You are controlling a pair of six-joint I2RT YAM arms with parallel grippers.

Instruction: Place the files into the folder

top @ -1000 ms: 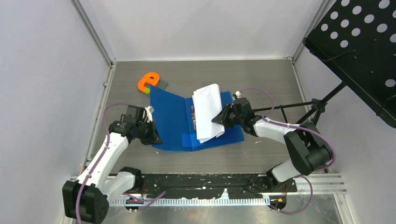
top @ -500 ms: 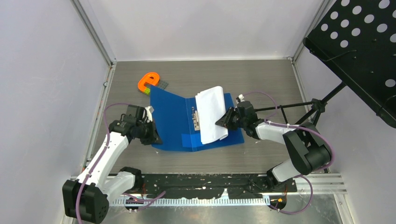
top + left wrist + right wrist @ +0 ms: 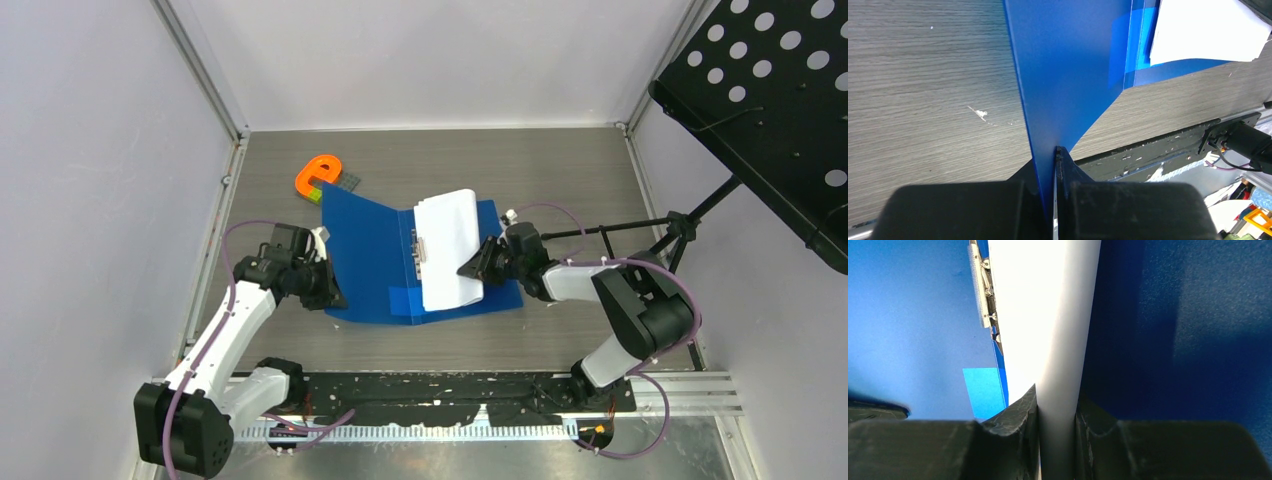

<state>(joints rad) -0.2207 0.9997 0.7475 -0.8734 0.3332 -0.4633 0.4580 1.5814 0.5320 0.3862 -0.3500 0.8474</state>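
Files (image 3: 447, 250) flatter and squarer on the folder (image 3: 365, 255) than a second ago, right fingers (image 3: 474, 268) slightly lower.

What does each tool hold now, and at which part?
Left tool: the open cover of the folder, at its outer edge. Right tool: the white papers, at their right edge.

Free table (image 3: 560, 165) behind folder (image 3: 365, 260) and along near edge. Far-left corner blocked by orange piece (image 3: 318, 175), just beside folder. Right side crossed by low stand (image 3: 682, 222) rod.
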